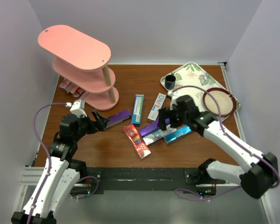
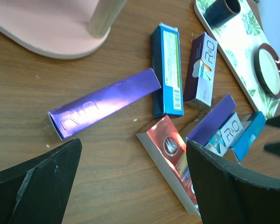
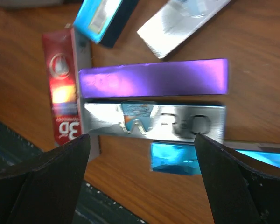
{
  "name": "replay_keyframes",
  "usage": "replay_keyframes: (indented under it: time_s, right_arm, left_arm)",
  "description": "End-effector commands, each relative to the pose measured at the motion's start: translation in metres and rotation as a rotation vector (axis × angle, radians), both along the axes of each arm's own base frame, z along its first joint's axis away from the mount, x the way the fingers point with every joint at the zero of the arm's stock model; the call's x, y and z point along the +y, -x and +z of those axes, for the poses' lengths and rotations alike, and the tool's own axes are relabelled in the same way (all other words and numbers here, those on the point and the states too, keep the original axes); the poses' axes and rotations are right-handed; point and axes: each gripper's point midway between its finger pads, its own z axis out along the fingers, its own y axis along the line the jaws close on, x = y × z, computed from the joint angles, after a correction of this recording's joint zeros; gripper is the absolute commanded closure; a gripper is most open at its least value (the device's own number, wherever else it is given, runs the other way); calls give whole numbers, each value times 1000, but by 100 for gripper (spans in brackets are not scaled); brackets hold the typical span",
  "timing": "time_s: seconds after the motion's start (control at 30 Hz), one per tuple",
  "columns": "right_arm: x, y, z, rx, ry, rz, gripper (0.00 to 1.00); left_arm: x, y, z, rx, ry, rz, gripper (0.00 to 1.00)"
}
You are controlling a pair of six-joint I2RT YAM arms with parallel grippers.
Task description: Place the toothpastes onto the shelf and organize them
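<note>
Spread black fingers of the right gripper (image 3: pixel 142 136) hang wide apart, holding nothing, over two cartons lying side by side: a glossy purple toothpaste (image 3: pixel 151 77) and a silver toothpaste (image 3: pixel 151 122) with large "RO" lettering. At their ends lies a red toothpaste (image 3: pixel 63 102) marked "3D". A teal toothpaste (image 3: pixel 175 158) peeks out beneath. The left gripper (image 2: pixel 134 143) is also parted and empty, just short of a second purple toothpaste (image 2: pixel 102 103) whose embossed lettering reads "RO". Beyond it lie a blue toothpaste (image 2: pixel 167 70) with a barcode and a white toothpaste (image 2: pixel 204 65) reading "RO". All rest on the wooden table (image 1: pixel 107 144). The pink shelf (image 1: pixel 74 46) stands at the far left, its visible boards bare; more red cartons (image 1: pixel 66 85) lie partly hidden by it.
</note>
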Motion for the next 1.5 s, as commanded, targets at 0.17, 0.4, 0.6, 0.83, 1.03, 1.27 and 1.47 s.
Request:
replay_keyframes:
  time_s: [0.17, 0.4, 0.6, 0.83, 1.03, 1.27, 1.47]
  right_arm:
    - [98, 15, -2, 18, 61, 200, 2]
    - [156, 16, -25, 32, 192, 277, 3]
    - [173, 9, -63, 75, 357, 261, 6]
    - [178, 1, -97, 127, 455, 230, 10]
    - [177, -3, -117, 146, 506, 209, 16]
    - [179, -1, -111, 162, 485, 165, 42]
    - [174, 2, -79, 145, 439, 128, 59]
  left_arm:
    - [28, -15, 51, -314, -133, 95, 0]
    - [52, -14, 65, -374, -231, 187, 0]
    - [59, -11, 70, -393, -238, 225, 0]
    - [55, -8, 75, -424, -227, 205, 0]
    - [47, -7, 77, -443, -216, 165, 0]
    - [42, -5, 78, -459, -214, 139, 0]
    - [28, -5, 80, -474, -200, 68, 0]
